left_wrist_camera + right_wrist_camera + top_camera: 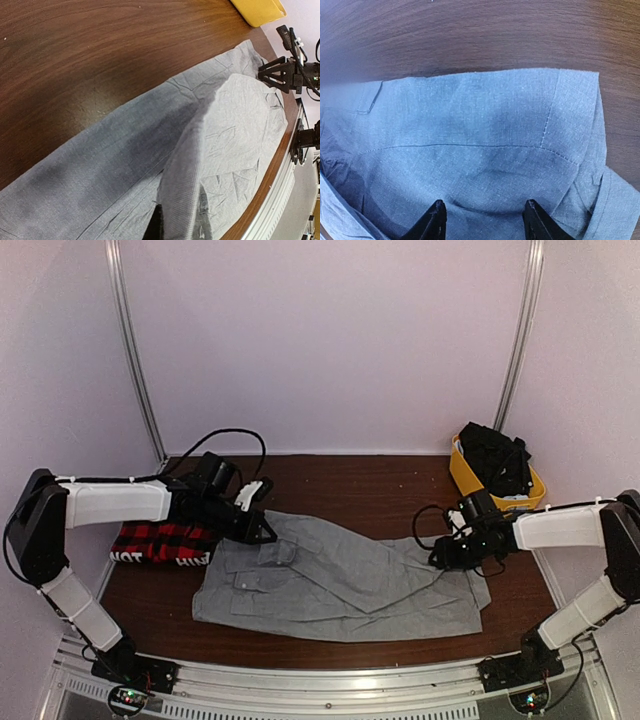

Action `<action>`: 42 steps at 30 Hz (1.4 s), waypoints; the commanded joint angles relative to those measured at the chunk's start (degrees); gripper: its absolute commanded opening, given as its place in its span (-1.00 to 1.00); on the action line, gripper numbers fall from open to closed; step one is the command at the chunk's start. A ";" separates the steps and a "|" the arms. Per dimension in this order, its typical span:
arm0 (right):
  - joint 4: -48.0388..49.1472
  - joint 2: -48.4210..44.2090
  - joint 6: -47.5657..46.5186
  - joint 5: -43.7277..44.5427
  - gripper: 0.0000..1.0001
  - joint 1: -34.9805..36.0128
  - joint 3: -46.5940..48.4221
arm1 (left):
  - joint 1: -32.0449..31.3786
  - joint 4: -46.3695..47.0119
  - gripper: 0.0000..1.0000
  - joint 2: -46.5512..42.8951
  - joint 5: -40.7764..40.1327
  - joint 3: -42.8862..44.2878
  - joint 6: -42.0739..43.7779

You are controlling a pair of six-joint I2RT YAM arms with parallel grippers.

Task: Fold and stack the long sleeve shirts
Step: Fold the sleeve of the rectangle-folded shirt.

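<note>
The left end effector [262, 528], at centre left of the overhead view, is closed together on a raised ridge of the grey shirt [340, 585]. In its wrist view that ridge of cloth climbs toward the lens at bottom centre. The right end effector [447, 552], at centre right, holds its fingertips [437, 222] apart over the shirt's right edge, with a stitched seam running across the cloth ahead of them. Whether they touch the cloth cannot be told. The grey shirt lies spread across the middle of the tabletop [350, 480]. The plaid shirt [160, 540] lies in a compact block at the left edge, partly under the left arm, with white lettering along its near hem. A yellow bin [466, 478] holding dark cloth [495, 458] stands at the upper right.
</note>
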 commanded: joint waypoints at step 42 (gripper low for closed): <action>-4.03 -7.19 -2.17 0.35 0.17 -1.42 3.64 | 4.58 2.06 -0.44 7.25 -9.83 -4.24 -0.35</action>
